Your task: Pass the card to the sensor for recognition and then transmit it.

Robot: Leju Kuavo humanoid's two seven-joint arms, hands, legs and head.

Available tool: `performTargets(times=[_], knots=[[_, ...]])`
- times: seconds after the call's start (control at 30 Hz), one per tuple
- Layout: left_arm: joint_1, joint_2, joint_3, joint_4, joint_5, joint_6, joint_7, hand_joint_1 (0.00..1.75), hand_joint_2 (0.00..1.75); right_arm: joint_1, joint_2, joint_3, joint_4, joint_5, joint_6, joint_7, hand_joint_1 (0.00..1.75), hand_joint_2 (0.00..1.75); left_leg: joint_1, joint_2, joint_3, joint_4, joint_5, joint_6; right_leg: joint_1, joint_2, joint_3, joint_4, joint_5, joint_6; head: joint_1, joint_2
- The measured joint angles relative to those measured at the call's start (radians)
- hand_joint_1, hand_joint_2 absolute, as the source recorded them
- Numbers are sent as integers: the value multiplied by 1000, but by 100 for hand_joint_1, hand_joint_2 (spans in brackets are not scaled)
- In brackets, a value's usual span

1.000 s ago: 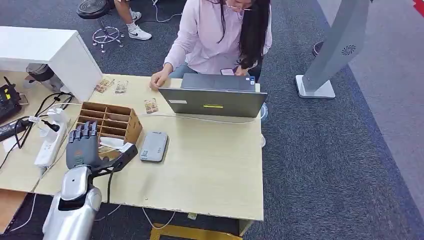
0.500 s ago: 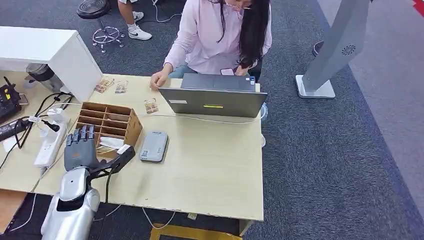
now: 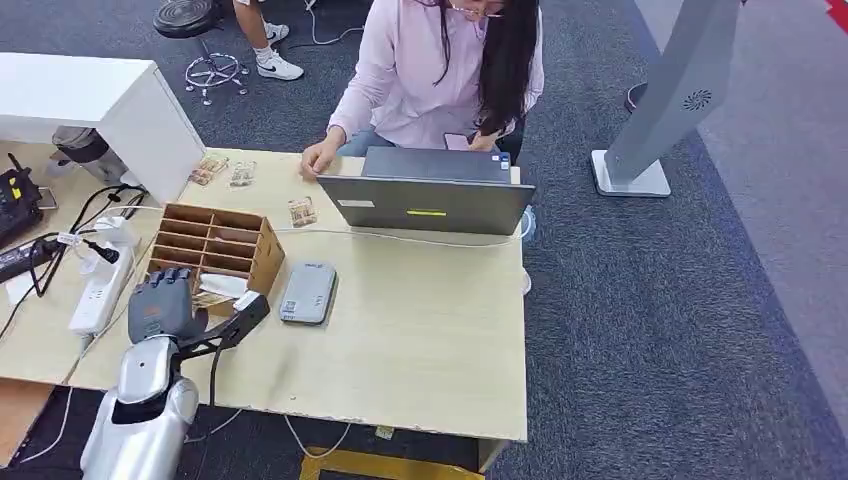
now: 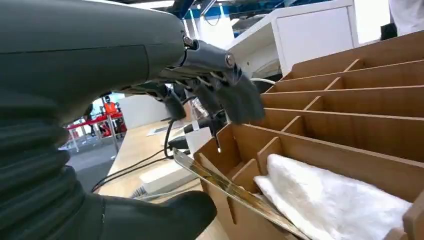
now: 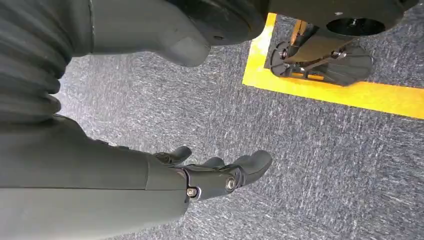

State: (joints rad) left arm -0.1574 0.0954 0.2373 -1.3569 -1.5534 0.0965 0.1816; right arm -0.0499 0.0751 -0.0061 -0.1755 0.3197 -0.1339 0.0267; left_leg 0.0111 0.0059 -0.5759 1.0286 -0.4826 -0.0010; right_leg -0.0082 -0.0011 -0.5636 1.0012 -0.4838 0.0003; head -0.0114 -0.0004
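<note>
My left hand (image 3: 160,305) hovers over the front row of a wooden slotted organizer (image 3: 267,262). A thin glossy card (image 4: 235,194) leans out of a front slot (image 3: 210,298). In the left wrist view my dark fingers (image 4: 222,95) curl above the card and my thumb (image 4: 165,215) lies below it, with a gap still showing between fingers and card. The grey flat sensor (image 3: 308,292) lies on the table just right of the organizer. My right hand (image 5: 215,175) hangs over carpet, holding nothing.
A person sits behind an open laptop (image 3: 428,200) at the table's far side, one hand resting on the table. Loose cards (image 3: 302,211) lie beyond the organizer. A power strip (image 3: 98,290) and cables sit left. White padding (image 4: 330,200) fills one slot.
My left hand's fingers have curled down and inward over the organizer's front slots, and the hand has sunk slightly toward the table's near edge.
</note>
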Motion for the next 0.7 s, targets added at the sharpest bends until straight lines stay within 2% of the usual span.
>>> performTargets(times=[0.1, 0.27, 0.3, 0.7], knots=[[0, -2, 8, 0, 0, 7, -28, 175, 175, 0, 0, -2, 0, 2, 0, -3, 0, 175, 0, 0, 0, 0, 0, 0, 0, 0, 0, 0, 0, 0, 0, 0], [-1, -6, 16, 0, 0, 17, -37, 175, 175, 0, 0, -7, 0, 2, -1, -3, 0, 175, 0, 0, 0, 0, 0, 0, 0, 0, 0, 0, 0, 0, 0, 0], [-1, -6, 17, 0, 0, 18, -38, 175, 175, 0, 0, -8, 0, 2, -1, -3, 0, 0, 0, 0, 0, 0, 0, 0, 0, 0, 0, 0, 0, 0, 0, 0], [-1, -14, 18, 0, 0, 20, -59, 175, 175, 0, 0, -25, 0, 2, -2, -18, 0, 0, 0, 0, 0, 0, 0, 0, 0, 0, 0, 0, 0, 0, 0, 0]])
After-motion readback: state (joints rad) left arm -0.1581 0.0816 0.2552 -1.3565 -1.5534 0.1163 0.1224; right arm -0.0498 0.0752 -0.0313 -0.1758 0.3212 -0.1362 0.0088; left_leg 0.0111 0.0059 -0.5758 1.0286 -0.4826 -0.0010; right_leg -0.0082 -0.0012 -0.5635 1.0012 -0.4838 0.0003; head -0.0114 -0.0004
